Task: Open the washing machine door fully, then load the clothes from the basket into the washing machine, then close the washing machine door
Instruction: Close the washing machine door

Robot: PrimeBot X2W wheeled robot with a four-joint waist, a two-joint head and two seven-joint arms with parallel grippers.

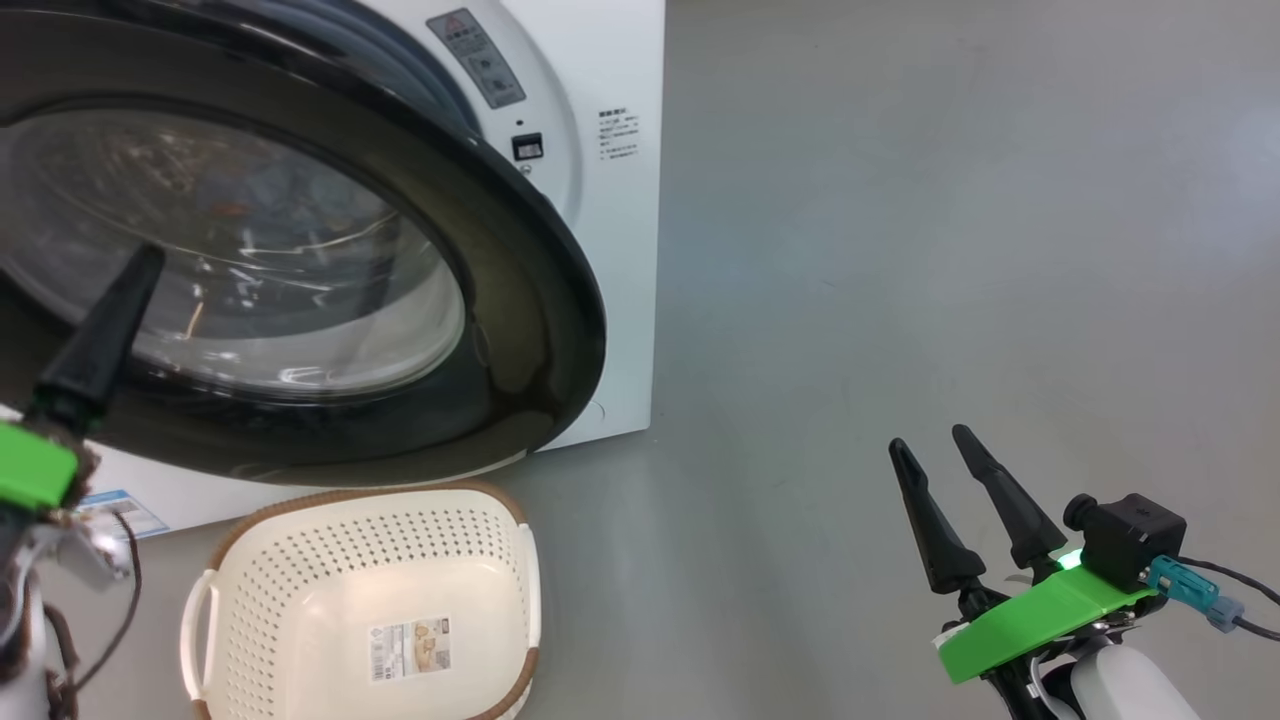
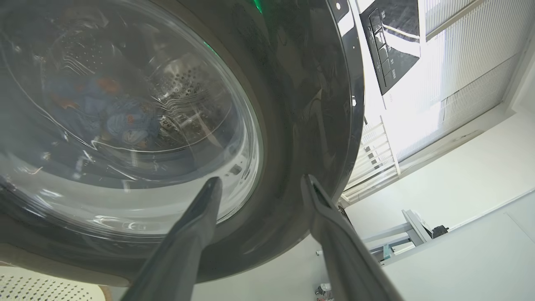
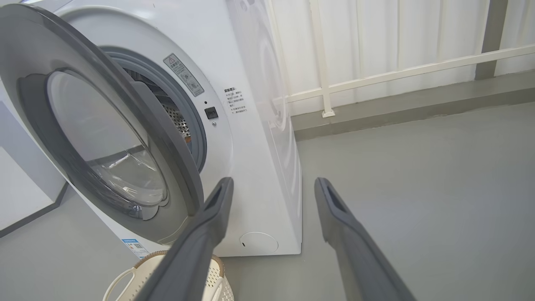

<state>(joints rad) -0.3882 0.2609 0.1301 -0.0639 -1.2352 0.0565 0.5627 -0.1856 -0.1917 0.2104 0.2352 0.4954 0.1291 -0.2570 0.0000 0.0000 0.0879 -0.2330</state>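
Head view looks down on the washing machine (image 1: pixel 620 250), a white box standing on a grey floor (image 1: pixel 950 250). The washing machine door (image 1: pixel 540 300) stands ajar, its glossy black rim swung out toward the camera and its clear glass bowl catching reflections. Just below the door, the basket (image 1: pixel 300 560) sits on the floor in front of the machine, its bare bottom and label sticker (image 1: pixel 410 648) in plain sight.

The clothes (image 2: pixel 121 121) lie inside the drum: through the door glass in the left wrist view they show as a blurred blue bundle with orange patches against the perforated steel.

The left hand (image 2: pixel 260 182) is spread, its two dark fingers well apart and gripping nothing. They point at the lower part of the door, one tip over the edge of the glass and the other over the black rim; whether either tip touches the door I cannot tell. In the head view one of its fingers rises at the lower left across the door.

The right hand (image 1: pixel 930 440) is also spread and holds nothing. It hovers over the floor at the lower right, well apart from the machine and the basket.

From the right wrist view, the gap between door and machine front shows the grey gasket (image 3: pixel 196 125) and a strip of drum (image 3: pixel 177 119). A small round flap (image 3: pixel 258 242) sits low on the front.
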